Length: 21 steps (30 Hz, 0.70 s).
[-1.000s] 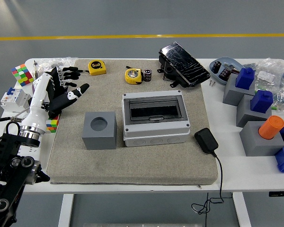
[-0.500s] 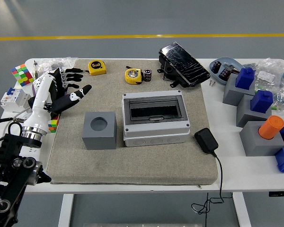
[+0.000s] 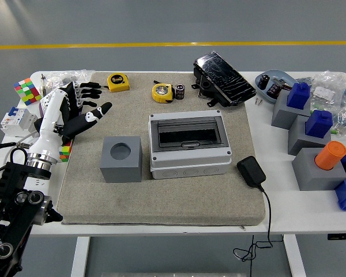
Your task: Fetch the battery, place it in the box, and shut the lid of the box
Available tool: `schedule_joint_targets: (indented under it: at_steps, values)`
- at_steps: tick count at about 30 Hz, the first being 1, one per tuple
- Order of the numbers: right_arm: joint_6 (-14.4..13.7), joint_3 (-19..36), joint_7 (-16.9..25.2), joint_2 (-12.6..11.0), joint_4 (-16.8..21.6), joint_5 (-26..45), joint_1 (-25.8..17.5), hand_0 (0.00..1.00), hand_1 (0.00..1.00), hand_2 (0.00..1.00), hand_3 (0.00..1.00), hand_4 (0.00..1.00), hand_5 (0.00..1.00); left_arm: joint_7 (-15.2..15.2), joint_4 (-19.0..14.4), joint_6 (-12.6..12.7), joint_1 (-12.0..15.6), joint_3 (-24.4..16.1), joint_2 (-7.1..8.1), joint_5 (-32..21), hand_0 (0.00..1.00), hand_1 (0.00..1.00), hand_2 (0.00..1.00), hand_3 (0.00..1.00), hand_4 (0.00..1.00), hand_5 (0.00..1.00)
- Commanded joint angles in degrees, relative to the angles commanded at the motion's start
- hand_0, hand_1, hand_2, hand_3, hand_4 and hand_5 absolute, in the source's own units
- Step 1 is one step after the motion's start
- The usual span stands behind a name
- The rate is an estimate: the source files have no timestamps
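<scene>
A small dark battery (image 3: pixel 180 91) stands near the mat's far edge, just right of a yellow tape measure (image 3: pixel 162 92). The grey box (image 3: pixel 188 145) sits mid-mat, and its smoked transparent lid lies flat over the top. My left hand (image 3: pixel 83 108) hovers over the mat's left edge, fingers spread and holding nothing, well left of the battery and the box. The right arm is out of view.
A grey cube with a round hole (image 3: pixel 121 158) stands left of the box. A second yellow tape measure (image 3: pixel 117 82), a black device (image 3: pixel 223 78), a black adapter with cable (image 3: pixel 251 172), Rubik's cubes (image 3: pixel 26 90) and blue-topped grey blocks (image 3: pixel 308 133) lie around.
My left hand has stayed almost exactly where it was; nothing else has moved.
</scene>
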Motion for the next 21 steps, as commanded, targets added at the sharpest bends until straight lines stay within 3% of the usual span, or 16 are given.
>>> schedule_joint_targets:
  at_steps: [21]
  values:
    - [0.0,0.11,-0.04,0.08,0.0,-0.08,-0.05,0.64,0.665,0.673,0.604,0.989,0.591,0.13,0.23,-0.21,0.09,-0.61,-0.05,0.23,0.431,0.58,0.579,0.614,0.955,0.339]
